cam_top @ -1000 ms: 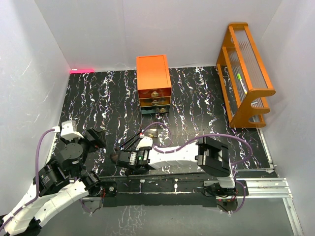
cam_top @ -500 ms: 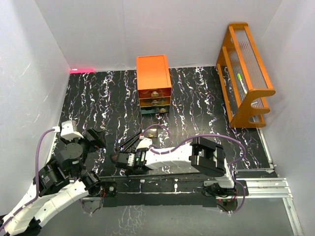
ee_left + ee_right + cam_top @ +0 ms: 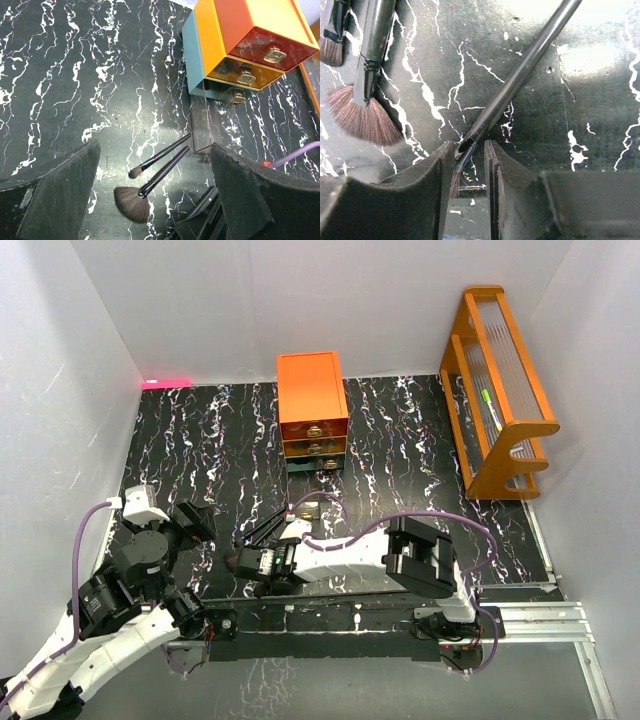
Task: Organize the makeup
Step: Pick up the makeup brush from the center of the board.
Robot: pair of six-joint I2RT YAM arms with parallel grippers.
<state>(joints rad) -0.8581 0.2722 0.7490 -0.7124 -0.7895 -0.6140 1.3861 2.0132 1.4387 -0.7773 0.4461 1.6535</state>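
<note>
Black brush [image 3: 515, 75] sits between your right jaws, can't tell if pinched; left jaws spread. Next: squeeze, lift straight.

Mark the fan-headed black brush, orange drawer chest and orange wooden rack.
fan-headed black brush [image 3: 131, 205]: left wrist view, bristles.
orange drawer chest [image 3: 311, 388]: top view, top face.
orange wooden rack [image 3: 500, 480]: top view, near end.

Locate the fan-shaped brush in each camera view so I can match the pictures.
Top external: the fan brush shows as a small brown head at lower centre-left, just left of the right gripper.
Left wrist: bottom centre, head fanned toward the lower left.
Right wrist: left edge, head pointing down.
Shared landmark: the right gripper, close beside the brush in all three views.
</note>
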